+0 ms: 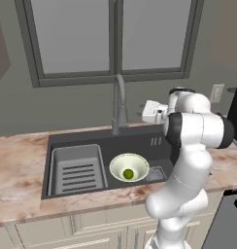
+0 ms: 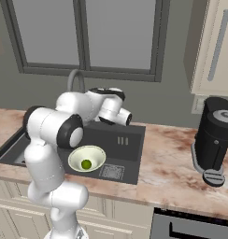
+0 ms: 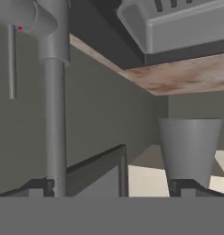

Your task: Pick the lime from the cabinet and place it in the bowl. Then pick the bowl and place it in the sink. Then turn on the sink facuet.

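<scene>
Already the lime (image 1: 128, 173) lies in the bowl (image 1: 129, 166), and the bowl sits inside the sink (image 1: 106, 160), in the basin's right part beside the ribbed tray (image 1: 76, 170) that takes up the left part. From the right base view the lime (image 2: 86, 164) rests near the bowl's (image 2: 87, 158) bottom, close to the front wall of the sink (image 2: 125, 154).

The gripper (image 1: 149, 111) is up at the back of the sink, level with the lower stem of the faucet (image 1: 119, 104) and just to its right, pointing toward it. Its fingers are spread wide and grasp nothing (the hand view shows the 2 tips far apart at the bottom edge). In that rolled view the faucet (image 3: 55, 114) runs as a grey post on the left, above the left fingertip (image 3: 40, 187); whether it touches the finger cannot be told.

On the marbled counter (image 2: 167, 163) to the right stands a dark coffee machine (image 2: 214, 140), well apart from the sink. A cabinet (image 2: 214, 46) hangs above it, and a window (image 1: 113, 39) fills the wall behind the faucet.
</scene>
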Tool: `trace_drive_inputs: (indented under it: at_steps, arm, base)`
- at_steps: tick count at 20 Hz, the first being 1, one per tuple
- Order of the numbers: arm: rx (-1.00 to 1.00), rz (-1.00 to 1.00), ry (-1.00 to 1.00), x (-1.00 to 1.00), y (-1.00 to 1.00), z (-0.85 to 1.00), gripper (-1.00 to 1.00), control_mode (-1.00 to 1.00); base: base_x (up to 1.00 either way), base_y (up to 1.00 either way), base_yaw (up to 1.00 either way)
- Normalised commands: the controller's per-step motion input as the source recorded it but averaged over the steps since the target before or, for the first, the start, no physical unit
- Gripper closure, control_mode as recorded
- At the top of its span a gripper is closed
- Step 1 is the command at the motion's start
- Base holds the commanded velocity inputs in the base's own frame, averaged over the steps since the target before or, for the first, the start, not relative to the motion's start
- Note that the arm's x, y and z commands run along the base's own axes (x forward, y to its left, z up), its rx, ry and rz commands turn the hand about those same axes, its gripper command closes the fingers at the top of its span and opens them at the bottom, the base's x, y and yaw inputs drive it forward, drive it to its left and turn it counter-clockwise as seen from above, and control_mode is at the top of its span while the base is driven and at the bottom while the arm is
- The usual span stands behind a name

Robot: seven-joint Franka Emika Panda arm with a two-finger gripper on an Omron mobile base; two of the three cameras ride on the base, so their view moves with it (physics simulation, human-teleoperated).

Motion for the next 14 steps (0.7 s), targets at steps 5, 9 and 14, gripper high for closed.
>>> trace_drive_inputs:
  at_steps: [5,9,14]
  arm:
    - [0.0,0.0,0.0,0.07,0.08,-0.11,-1.0,-1.0]
    - [0.01,-0.09,0.0,0.0,0.29,-0.23,-1.0,-1.0]
    - [0.03,-0.17,0.0,0.13,0.2,-0.18,-1.0,-1.0]
  base:
    - [0.0,0.0,0.0]
    - [0.0,0.0,0.0]
    - [0.0,0.0,0.0]
